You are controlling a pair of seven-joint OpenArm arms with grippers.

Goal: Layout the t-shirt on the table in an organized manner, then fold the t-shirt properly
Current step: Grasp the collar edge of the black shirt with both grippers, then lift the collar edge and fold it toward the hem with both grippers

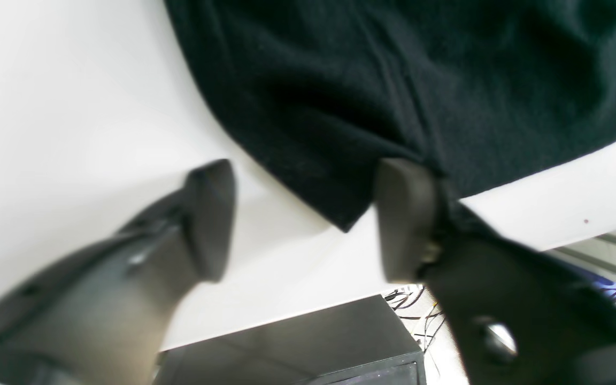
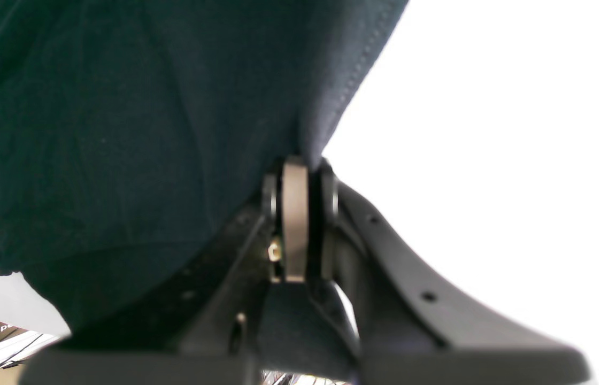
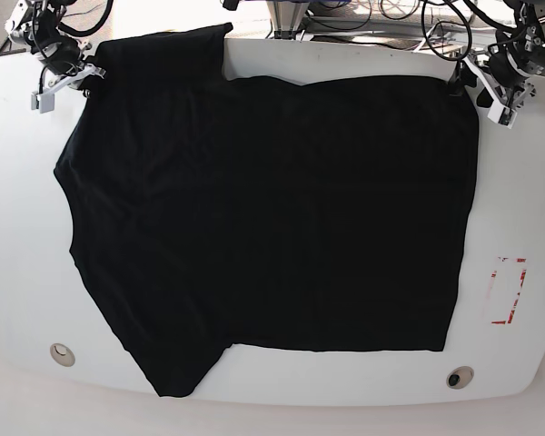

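T-shirt (image 3: 272,227) lies spread nearly flat on the white counter (image 3: 18,300), covering most of it; one sleeve points toward the near edge, the other lies at the far left corner of the base view, hem side toward the red dashed mark (image 3: 507,291). Layout step looks close to finished, no fold started yet.

Right claw (image 2: 302,176) is pinched tight on a stitched edge of the cloth, fabric hanging over it in the wrist view; in the base view it sits at the far left corner by the sleeve. Left claw (image 1: 308,214) has its pads apart, with a corner of the black cloth just between them; one pad (image 1: 407,214) touches the fabric edge, the other stands clear. Can't say whether it is letting go or coming in to grip.

Judgement: the next move calls for the far edge to be pulled even and set down without wrinkles, then both claws need matching holds to carry one side over for the first fold.
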